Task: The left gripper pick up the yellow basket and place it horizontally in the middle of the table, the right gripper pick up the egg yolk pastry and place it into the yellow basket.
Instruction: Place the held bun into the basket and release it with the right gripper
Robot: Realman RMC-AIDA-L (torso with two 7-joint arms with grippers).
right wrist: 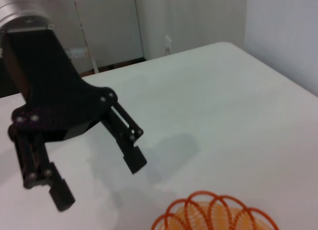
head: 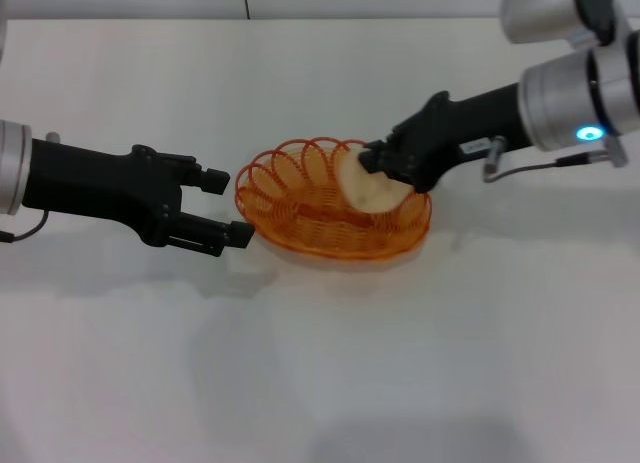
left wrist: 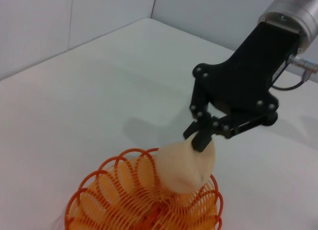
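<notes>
The orange basket (head: 300,238) lies flat in the middle of the table (head: 330,373). My right gripper (head: 372,166) reaches in from the right and is shut on the egg yolk pastry (head: 366,191), a pale cream ball held within the basket's rim. The left wrist view shows the same grip: the right gripper (left wrist: 201,139) pinches the top of the pastry (left wrist: 186,164) over the basket (left wrist: 97,200). My left gripper (head: 230,205) is open just beside the basket's left rim, touching nothing. From the right wrist, the left gripper (right wrist: 99,180) shows open beside the basket (right wrist: 213,210).
White walls close off the table's far edge (head: 250,19). A cable (head: 545,165) hangs from the right forearm. Bare tabletop lies in front of the basket.
</notes>
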